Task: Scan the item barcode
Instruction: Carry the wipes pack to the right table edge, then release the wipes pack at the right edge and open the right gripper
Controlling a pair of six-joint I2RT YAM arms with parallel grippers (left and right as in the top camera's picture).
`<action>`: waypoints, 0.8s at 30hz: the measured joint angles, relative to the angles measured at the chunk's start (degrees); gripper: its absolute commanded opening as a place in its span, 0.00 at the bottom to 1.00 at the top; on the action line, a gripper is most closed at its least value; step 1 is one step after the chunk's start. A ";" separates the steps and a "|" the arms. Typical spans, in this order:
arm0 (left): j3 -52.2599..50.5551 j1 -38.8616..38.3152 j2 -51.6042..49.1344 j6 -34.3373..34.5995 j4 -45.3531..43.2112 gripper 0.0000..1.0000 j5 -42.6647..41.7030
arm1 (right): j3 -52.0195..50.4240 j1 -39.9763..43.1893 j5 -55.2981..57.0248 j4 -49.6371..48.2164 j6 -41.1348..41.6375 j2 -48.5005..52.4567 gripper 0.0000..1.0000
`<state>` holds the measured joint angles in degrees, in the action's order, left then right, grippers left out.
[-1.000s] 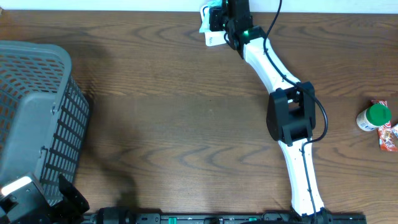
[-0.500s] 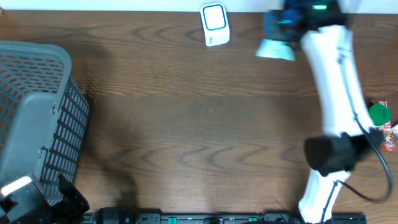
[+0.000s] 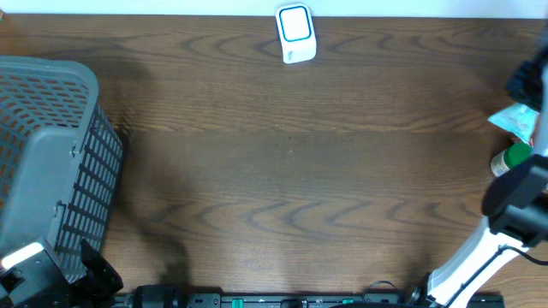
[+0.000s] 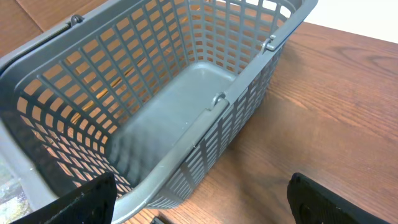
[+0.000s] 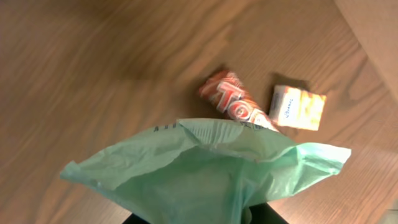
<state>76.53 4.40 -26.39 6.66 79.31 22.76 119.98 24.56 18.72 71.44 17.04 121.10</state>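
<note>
The item, a pale green plastic packet (image 5: 211,168), fills the lower half of the right wrist view. My right gripper (image 5: 205,216) is shut on its lower end, with the fingers mostly hidden behind it. From overhead the packet (image 3: 514,120) hangs at the table's far right edge. The white barcode scanner with a blue window (image 3: 295,32) stands at the back middle, far from the packet. My left gripper (image 4: 199,208) is open and holds nothing, its dark fingers (image 4: 81,202) straddling the near corner of the grey basket (image 4: 186,149).
Under the packet lie a red snack pack (image 5: 233,99) and a small orange and white box (image 5: 297,107). A green-lidded container (image 3: 516,156) sits at the right edge. The grey basket (image 3: 51,162) takes up the table's left side.
My right arm has swung from the scanner at the back middle to the table's far right edge, carrying the green packet. The left arm has not moved.
</note>
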 measured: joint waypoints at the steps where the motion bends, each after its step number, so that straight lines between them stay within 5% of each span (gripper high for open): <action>1: 0.00 0.00 0.00 -0.02 0.00 0.88 0.00 | -1.14 1.95 -1.11 -2.27 0.13 0.00 0.03; 12: 0.00 0.00 0.00 -0.02 0.00 0.88 0.00 | -10.99 9.99 -7.13 -26.93 -0.33 0.13 0.06; 13: 0.00 0.00 0.00 0.00 0.02 0.88 0.00 | -11.30 9.99 -6.54 -28.15 -0.48 0.28 0.11; 16: 0.00 0.00 0.00 0.00 0.02 0.88 0.00 | -12.31 9.94 -4.33 -31.06 -0.90 1.31 0.72; 18: 0.00 0.00 0.00 0.00 0.02 0.88 0.00 | -12.74 10.10 -3.30 -31.87 -0.96 2.86 0.93; 19: 0.00 0.00 0.00 0.00 0.00 0.88 0.00 | -12.85 10.23 -3.04 -31.89 -0.98 3.82 0.99; 24: 0.00 0.00 0.00 0.00 0.00 0.88 0.00 | -13.66 11.23 -2.36 -30.16 -1.27 7.17 0.99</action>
<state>76.53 4.40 -26.39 6.66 79.31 22.76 106.32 35.79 16.36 41.28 15.77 128.27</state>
